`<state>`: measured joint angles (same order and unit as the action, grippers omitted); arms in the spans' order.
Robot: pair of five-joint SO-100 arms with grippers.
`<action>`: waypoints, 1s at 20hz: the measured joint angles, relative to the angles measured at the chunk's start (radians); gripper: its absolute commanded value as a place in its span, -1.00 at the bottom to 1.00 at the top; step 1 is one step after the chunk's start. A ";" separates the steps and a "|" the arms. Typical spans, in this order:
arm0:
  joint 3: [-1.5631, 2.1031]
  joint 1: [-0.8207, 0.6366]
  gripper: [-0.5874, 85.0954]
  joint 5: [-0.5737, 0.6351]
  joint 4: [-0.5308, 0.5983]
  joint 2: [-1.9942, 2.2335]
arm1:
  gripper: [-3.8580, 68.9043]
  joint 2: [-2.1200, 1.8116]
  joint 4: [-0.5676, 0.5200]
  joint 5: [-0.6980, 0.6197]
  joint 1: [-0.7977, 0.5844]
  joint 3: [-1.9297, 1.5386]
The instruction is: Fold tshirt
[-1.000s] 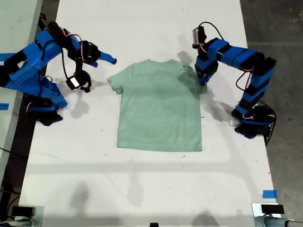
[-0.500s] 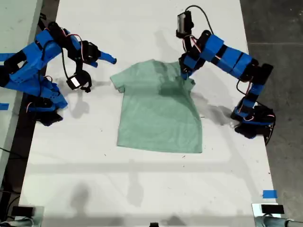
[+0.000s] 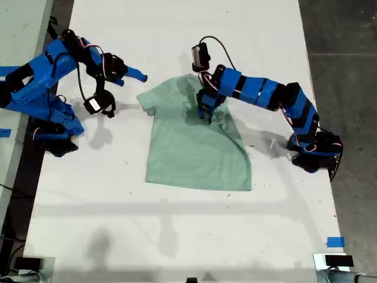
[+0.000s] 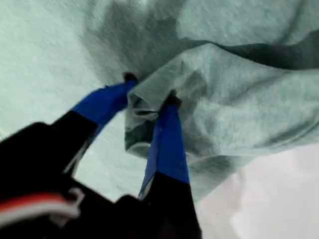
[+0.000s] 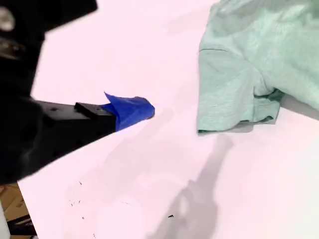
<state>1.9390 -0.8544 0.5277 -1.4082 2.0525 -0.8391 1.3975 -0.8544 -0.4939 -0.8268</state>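
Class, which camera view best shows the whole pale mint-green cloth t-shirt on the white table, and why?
The exterior view: the pale mint-green cloth t-shirt lies there almost whole, hem to collar. The first wrist view shows only a bunched fold in my first gripper. The second wrist view shows one sleeve and part of the body, apart from my second gripper.

Soft matt cloth, faintly heathered: tshirt [image 3: 197,141]. Smooth white matt table [image 3: 177,230]. Blue and black plastic, slightly glossy: first gripper [image 4: 149,99], second gripper [image 5: 130,112].

White table [image 3: 177,236] – grey floor [image 3: 347,35] beside – blue tape [image 3: 335,242] near corner.
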 measured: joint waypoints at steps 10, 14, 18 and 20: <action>0.011 -0.026 -0.18 0.029 -0.021 0.000 | -0.23 -0.792 0.259 -0.121 -0.141 -0.284; 0.011 -0.083 -0.19 0.083 -0.052 0.000 | -0.32 -1.146 0.259 -0.123 -0.189 -0.618; 0.011 -0.098 -0.19 0.123 -0.055 -0.063 | -0.35 -1.299 0.259 -0.097 -0.209 -0.834; 0.008 -0.098 -0.18 0.127 -0.026 -0.146 | -0.37 -1.342 0.249 -0.081 -0.207 -0.888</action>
<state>1.9466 -0.9526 0.6550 -1.4343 1.9067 -2.1813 1.6460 -0.9357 -0.7010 -1.7150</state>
